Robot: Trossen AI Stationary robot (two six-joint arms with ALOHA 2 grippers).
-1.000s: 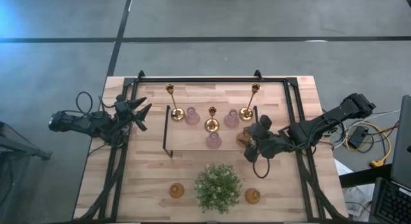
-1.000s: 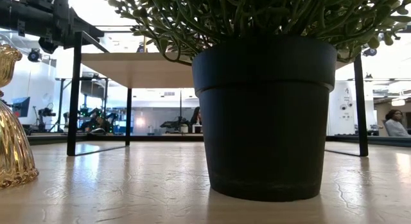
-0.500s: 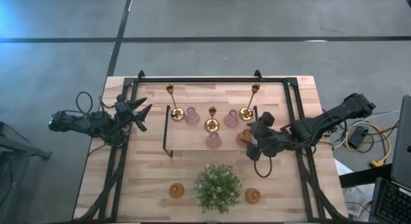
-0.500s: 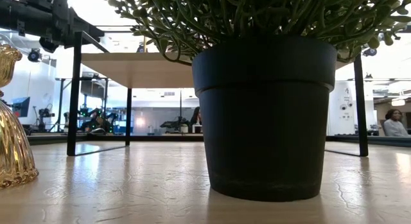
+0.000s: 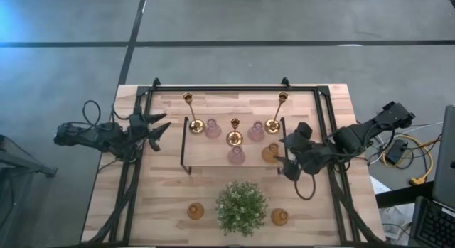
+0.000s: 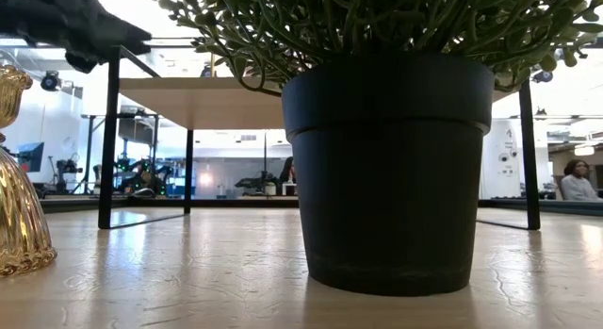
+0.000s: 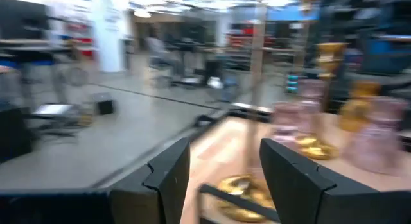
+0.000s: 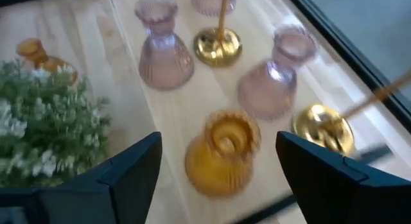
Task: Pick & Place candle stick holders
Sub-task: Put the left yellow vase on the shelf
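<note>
1. Leftmost, the left gripper [image 5: 161,126] hovers at the counter's [image 5: 163,198] edge, jaws spread, empty.
2. Centrally, brass and pink holders [image 5: 235,133] stand on the shelf [image 5: 213,158].
3. Rightward, the right gripper [image 5: 282,153] hangs beside the amber holder [image 5: 269,153], jaws spread.

The high view looks straight down on the whole tabletop [image 5: 178,191] from well above. The low view sits at tabletop height, close against the black plant pot [image 6: 386,169], facing the room behind. Each wrist view looks forward between its own fingers; the right one looks closely down on an amber holder [image 8: 221,150], which the high view shares.
</note>
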